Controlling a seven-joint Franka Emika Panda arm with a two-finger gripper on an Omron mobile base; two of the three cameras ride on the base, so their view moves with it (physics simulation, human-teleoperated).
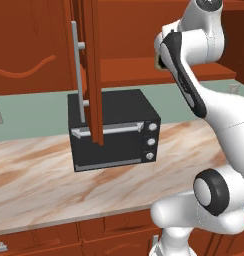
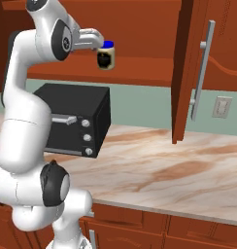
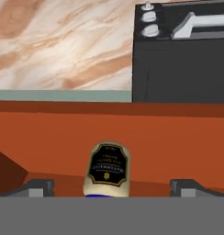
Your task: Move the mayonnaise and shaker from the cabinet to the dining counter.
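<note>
On the open cabinet (image 2: 140,73) shelf, above the toaster oven (image 2: 79,119) on the marble tabletop (image 2: 154,165), the mayonnaise (image 2: 106,55) stands upright. The claw (image 3: 112,186) is at the jar, its fingers (image 3: 38,187) spread wide on either side and clear of it.

black toaster oven (image 1: 114,131) on marble counter (image 1: 39,175), open cabinet door (image 1: 93,70)

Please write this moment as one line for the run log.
stage: reaching for mayonnaise | gripper: open, fingers either side of jar, not closed | jar: upright on cabinet shelf | below: toaster oven on wall counter
</note>
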